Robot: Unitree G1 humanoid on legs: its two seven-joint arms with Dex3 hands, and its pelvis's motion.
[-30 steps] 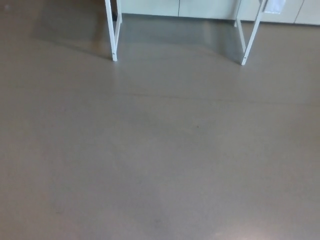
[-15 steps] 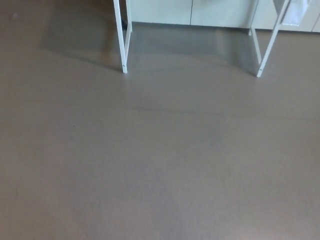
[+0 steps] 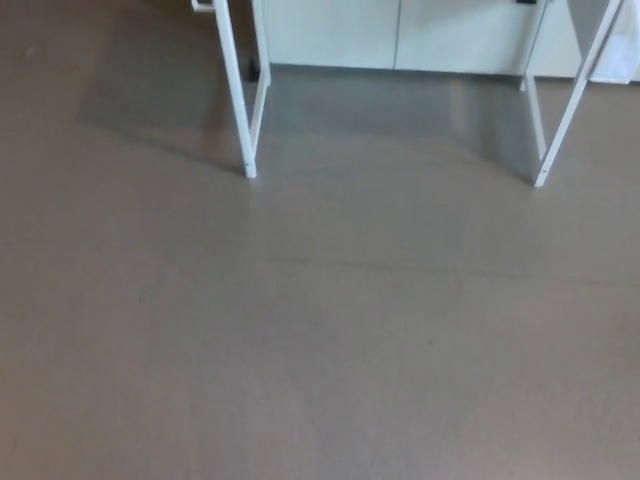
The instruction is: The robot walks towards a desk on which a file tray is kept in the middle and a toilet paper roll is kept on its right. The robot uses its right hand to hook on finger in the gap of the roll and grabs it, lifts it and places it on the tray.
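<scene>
- Floor [image 3: 300,340]: grey-brown and smooth, it fills nearly the whole head view from the left edge to the right. A faint dark line crosses it about mid-height.
- Left desk legs [image 3: 240,100]: a pair of white legs joined near the foot, standing on the floor at upper left. Their tops are cut off by the upper edge; a small white piece at the very top left is too cropped to identify.
- Shadow [image 3: 150,110]: a darker patch on the floor, left of those legs.
- Cabinets [image 3: 400,35]: pale fronts along the top edge behind the legs, with vertical seams between panels. Only their lower part shows. No writing or label can be read.
- Right desk legs [image 3: 560,110]: a second white pair at upper right, also cut off at the top, one leg slanting.
- Desk top, file tray and toilet paper roll: all lie above the frame, out of my sight; I cannot place them.
- My hands: neither my left nor my right hand shows, so I cannot report their fingers or their relation to the roll.
</scene>
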